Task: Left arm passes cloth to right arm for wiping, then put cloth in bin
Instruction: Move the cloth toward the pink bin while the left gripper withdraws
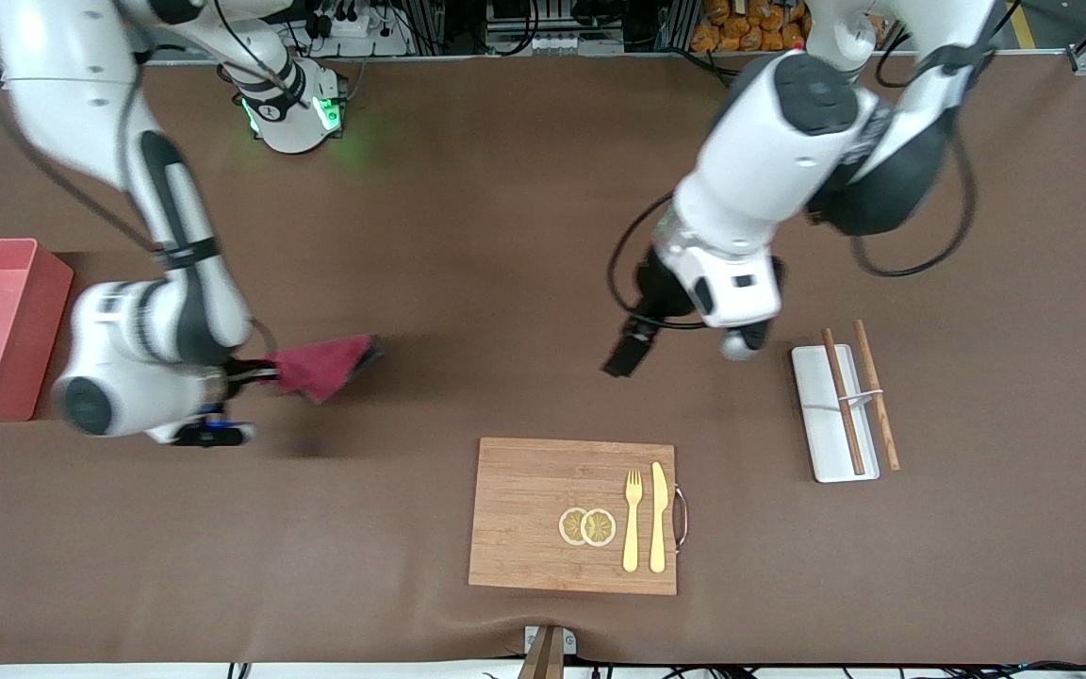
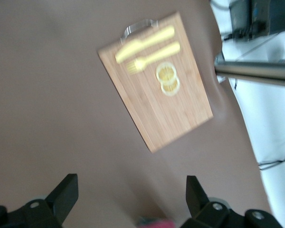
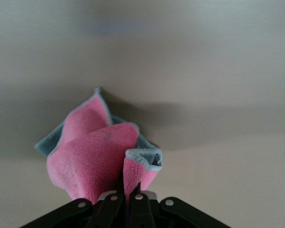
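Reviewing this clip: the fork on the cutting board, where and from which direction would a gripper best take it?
Grip the fork at mid-handle from straight above, jaws across its narrow width. It lies flat on the cutting board, with the knife close alongside, leaving little finger room there.

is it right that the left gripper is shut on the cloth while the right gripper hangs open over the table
No, the arms are swapped. The right wrist view shows the right gripper shut on the cloth, and the left wrist view shows the left gripper open over the table.
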You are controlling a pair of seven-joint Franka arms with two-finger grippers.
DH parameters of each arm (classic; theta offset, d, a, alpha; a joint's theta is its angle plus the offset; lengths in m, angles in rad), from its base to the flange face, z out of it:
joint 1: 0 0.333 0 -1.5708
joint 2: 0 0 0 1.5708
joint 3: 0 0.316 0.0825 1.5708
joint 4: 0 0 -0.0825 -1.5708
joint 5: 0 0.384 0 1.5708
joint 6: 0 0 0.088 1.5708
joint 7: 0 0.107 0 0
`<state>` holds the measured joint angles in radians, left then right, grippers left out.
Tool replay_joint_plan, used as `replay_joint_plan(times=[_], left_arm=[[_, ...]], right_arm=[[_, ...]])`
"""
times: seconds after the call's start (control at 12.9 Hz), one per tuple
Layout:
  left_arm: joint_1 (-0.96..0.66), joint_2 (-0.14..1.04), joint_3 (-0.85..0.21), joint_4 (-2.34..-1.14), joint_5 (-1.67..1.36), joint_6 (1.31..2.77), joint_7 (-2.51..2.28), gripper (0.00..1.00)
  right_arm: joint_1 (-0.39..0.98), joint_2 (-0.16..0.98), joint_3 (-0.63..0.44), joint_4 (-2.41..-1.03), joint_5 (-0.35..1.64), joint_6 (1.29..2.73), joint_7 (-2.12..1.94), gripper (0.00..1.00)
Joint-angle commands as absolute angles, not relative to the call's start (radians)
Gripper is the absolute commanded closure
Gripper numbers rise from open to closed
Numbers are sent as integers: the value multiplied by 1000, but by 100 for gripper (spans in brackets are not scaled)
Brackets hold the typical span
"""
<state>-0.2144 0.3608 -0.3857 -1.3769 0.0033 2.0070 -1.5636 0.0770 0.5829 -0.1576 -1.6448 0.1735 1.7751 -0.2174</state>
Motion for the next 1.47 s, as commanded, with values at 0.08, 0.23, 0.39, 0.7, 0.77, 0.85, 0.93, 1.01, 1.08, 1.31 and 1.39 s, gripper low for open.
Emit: replay_joint_plan(times=[0.08, 0.23, 0.39, 0.7, 0.77, 0.85, 0.93, 1.01, 1.08, 1.31, 1.39], left_arm=[[-117, 287, -385, -1401, 21, 1866, -1274, 0], [-48, 266, -387, -1402, 21, 1816, -1142, 0], [12, 242, -385, -1405, 21, 1769, -1002, 0], [122, 195, -390, -1405, 12, 1692, -869, 0], [150, 189, -387, -1405, 14, 1656, -809, 0], [181, 184, -390, -1404, 17, 1628, -728, 0], [199, 167, -381, -1407, 15, 1606, -636, 0], [180, 144, -335, -1413, 21, 1594, -561, 0], [108, 135, -252, -1420, 21, 1574, -505, 0], [74, 72, -160, -1465, 12, 1528, -329, 0], [69, 46, -135, -1491, 12, 1528, -293, 0]], right_arm=[[-115, 554, -133, -1645, 27, 1749, -492, 100], [-176, 549, -133, -1597, -52, 1747, -615, 100], [-210, 513, -135, -1588, -115, 1747, -670, 100], [-265, 466, -133, -1589, -224, 1755, -701, 100], [-267, 477, -132, -1594, -222, 1758, -701, 100], [-259, 498, -130, -1597, -215, 1759, -695, 100], [-247, 520, -126, -1597, -203, 1761, -687, 100], [-211, 532, -121, -1598, -166, 1759, -684, 100], [-165, 537, -121, -1601, -116, 1750, -683, 100], [-14, 534, -121, -1612, 104, 1711, -629, 100], [36, 529, -120, -1608, 154, 1706, -567, 100]])
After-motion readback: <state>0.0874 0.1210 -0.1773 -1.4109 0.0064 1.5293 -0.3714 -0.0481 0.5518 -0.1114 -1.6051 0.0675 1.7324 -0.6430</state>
